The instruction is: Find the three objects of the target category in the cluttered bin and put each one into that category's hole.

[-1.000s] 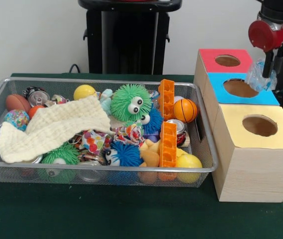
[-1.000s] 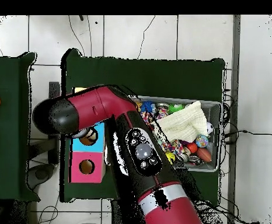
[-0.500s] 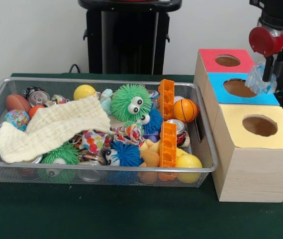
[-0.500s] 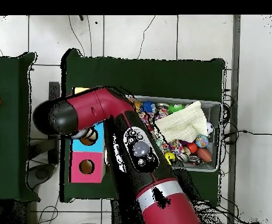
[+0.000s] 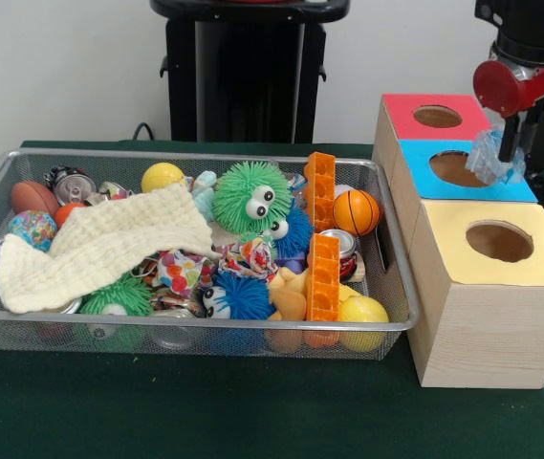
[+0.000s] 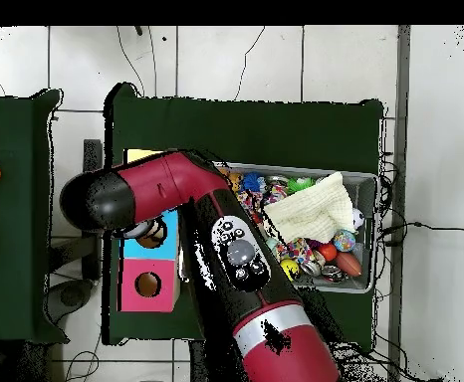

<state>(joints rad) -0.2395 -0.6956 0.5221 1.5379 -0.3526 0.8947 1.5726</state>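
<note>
The wire mesh bin [image 5: 205, 323] sits left of three boxes and is full of toys, balls and cans. The blue-topped box [image 5: 520, 189] stands between the red and yellow ones, and its round hole [image 5: 458, 168] is empty. My gripper [image 5: 503, 158] hangs over the right side of the blue top, just right of the hole, shut on a crumpled clear plastic piece [image 5: 489, 158]. In the overhead view the red arm [image 6: 176, 189] covers the gripper, and only part of the hole [image 6: 153, 237] shows under it.
The red-topped box [image 5: 405, 110] is behind the blue one and the yellow-topped box [image 5: 539, 268] in front. In the bin lie a cream cloth [image 5: 109, 244], a green fuzzy ball with eyes [image 5: 250, 196], orange blocks [image 5: 321, 277] and a small basketball [image 5: 356, 212].
The gripper with the clear plastic has sunk a little toward the blue top and shifted slightly left. The bin's contents have not moved.
</note>
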